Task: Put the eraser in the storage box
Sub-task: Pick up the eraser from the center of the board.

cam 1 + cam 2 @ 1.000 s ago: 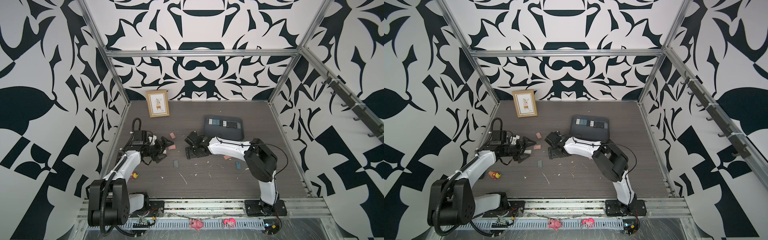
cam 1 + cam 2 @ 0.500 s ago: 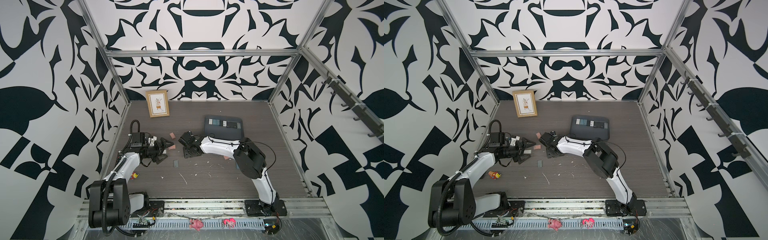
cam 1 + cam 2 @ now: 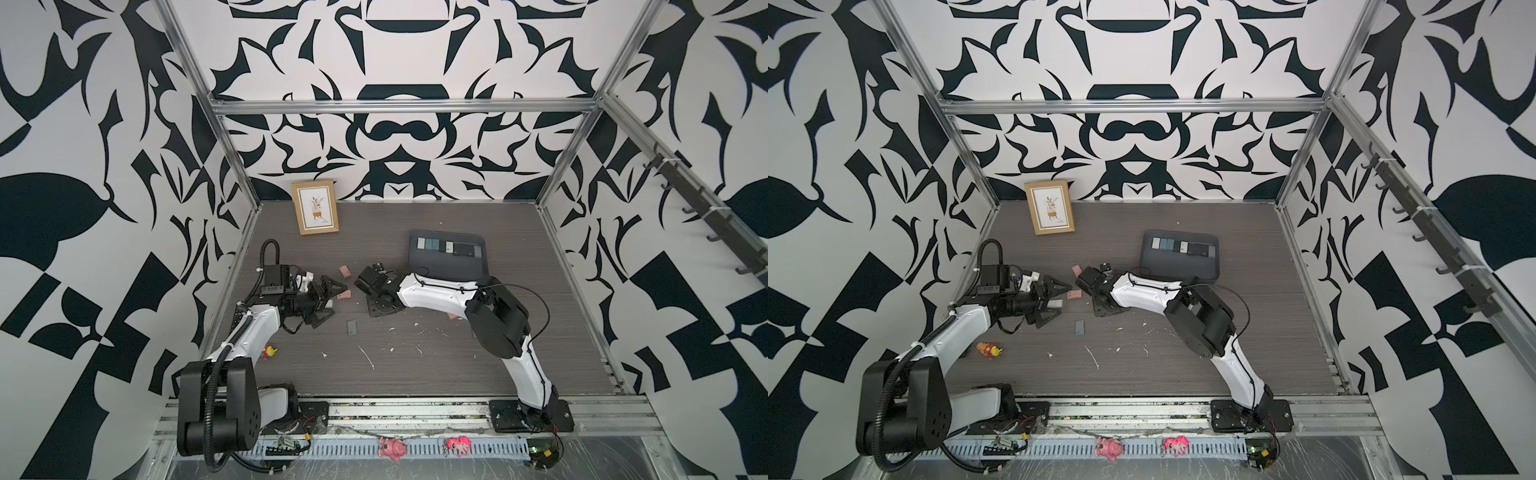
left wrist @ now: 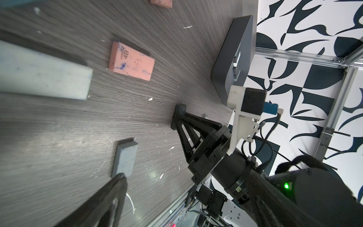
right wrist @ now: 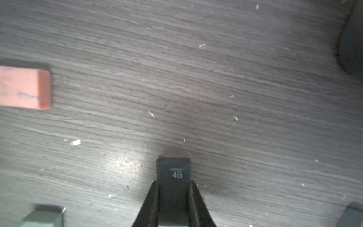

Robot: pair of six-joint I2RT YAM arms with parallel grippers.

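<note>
right claw [image 5: 173, 184] clenched on dark 4b eraser [image 5: 173, 170]; left claw [image 3: 337, 300] spread wide; pink eraser [image 5: 23, 88] nearby.

Wooden picture frame [image 3: 315, 207] rests far back on the table [image 3: 519, 232]; red-yellow toy [image 3: 269, 351] nearer.

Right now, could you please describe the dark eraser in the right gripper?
The dark eraser is a small charcoal-grey, rubbery-looking block with rounded corners and white "4B" print on its broad face. The right gripper is shut on it, gripping its two long sides, with the printed end sticking out. It lies flat, low over the wood-grain table; whether it touches the table is unclear.
</note>
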